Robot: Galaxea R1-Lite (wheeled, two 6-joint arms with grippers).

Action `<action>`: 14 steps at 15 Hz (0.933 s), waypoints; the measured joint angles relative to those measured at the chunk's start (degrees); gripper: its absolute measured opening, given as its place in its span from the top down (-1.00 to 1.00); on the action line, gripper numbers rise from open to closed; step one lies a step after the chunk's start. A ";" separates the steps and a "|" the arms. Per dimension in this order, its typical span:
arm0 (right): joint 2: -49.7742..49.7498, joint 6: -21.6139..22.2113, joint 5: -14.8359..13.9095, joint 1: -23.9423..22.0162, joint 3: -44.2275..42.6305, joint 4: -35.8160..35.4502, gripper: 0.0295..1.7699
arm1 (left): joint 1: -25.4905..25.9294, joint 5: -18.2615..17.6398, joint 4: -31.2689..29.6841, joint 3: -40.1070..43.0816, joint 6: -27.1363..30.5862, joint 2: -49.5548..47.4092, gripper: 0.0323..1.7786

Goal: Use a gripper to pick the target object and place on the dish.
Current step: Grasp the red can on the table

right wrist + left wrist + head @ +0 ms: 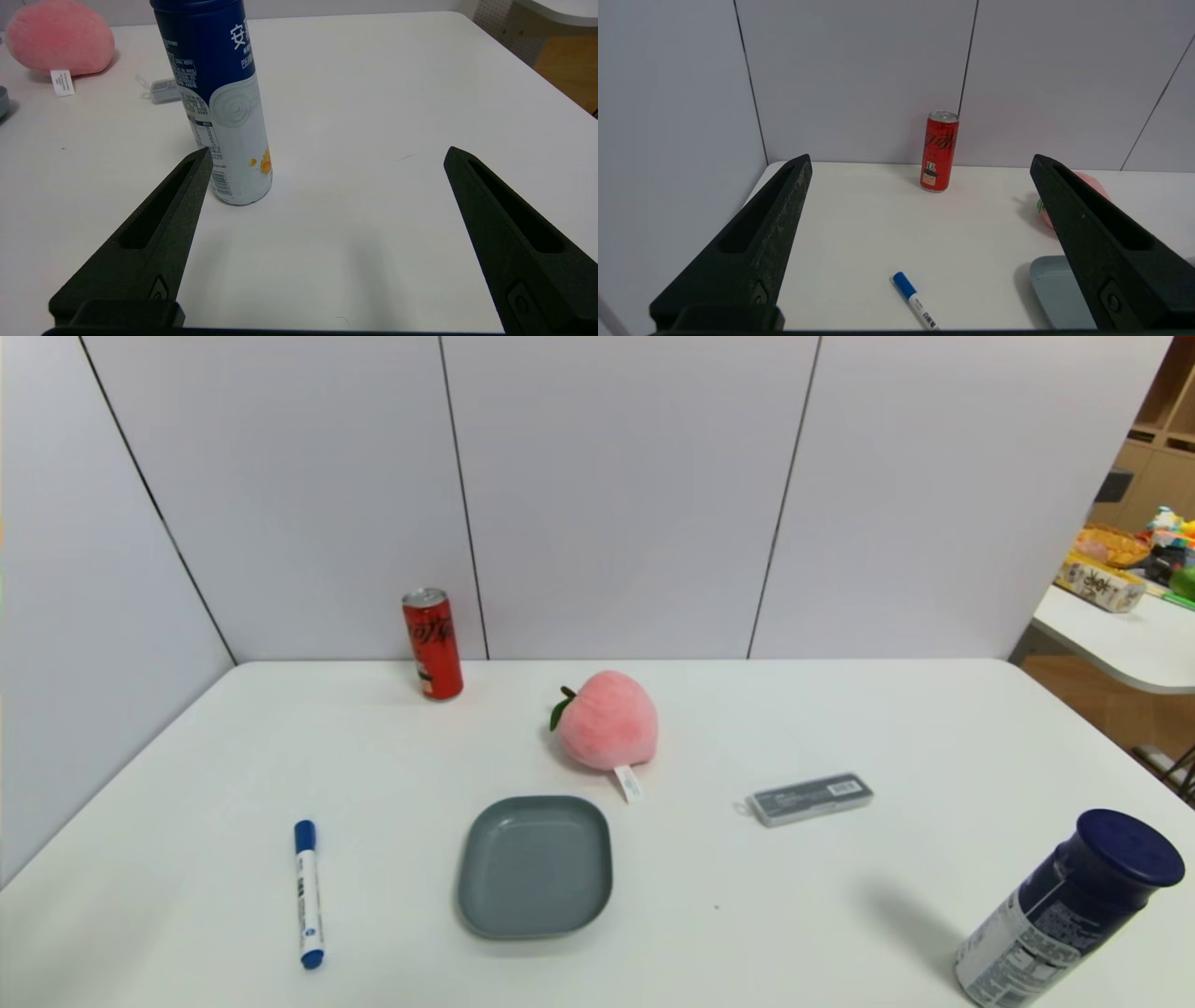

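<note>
The slim red soda can (433,644) stands upright at the table's far left, close to the back wall; it also shows far ahead between my left fingers (939,151). The grey-blue square dish (536,865) lies empty near the front middle, with one corner of the dish (1052,291) in the left wrist view. My left gripper (920,161) is open and holds nothing, well short of the can. My right gripper (327,154) is open too, over bare table beside the blue canister. Neither arm shows in the head view.
A blue-capped marker (308,894) lies left of the dish. A pink plush peach (605,721) sits behind the dish. A small grey case (809,799) lies to the right, and a dark blue canister (1064,910) stands at the front right. White walls close the left and back.
</note>
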 joint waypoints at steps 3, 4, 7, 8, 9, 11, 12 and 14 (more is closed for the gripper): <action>0.00 0.00 0.00 0.00 0.00 0.00 -0.93 | -1.62 0.27 -2.10 -7.28 0.29 10.01 -0.90; 0.00 0.00 0.00 0.00 0.00 0.00 -0.93 | -1.87 0.33 -2.21 -9.23 0.27 12.78 -0.90; 0.00 0.00 -0.02 0.00 0.00 0.01 -0.93 | -2.12 0.35 -2.05 -14.20 -1.27 20.96 -0.90; 0.00 0.00 0.00 0.00 0.00 0.00 -0.93 | -2.12 0.35 -2.01 -15.14 -1.57 23.54 -0.90; 0.00 0.02 -0.02 0.00 0.00 0.00 -0.93 | -2.12 0.33 -2.01 -15.74 -1.80 26.20 -0.90; 0.00 0.00 -0.02 0.00 0.00 0.00 -0.93 | -2.17 0.24 -2.21 -17.14 -2.01 31.99 -0.90; 0.00 -0.02 0.00 0.00 0.00 0.00 -0.93 | -2.19 0.16 -2.32 -18.33 -2.02 34.93 -0.90; 0.00 0.02 -0.02 0.00 0.00 0.00 -0.93 | -2.21 0.02 -2.21 -20.76 -1.96 41.28 -0.90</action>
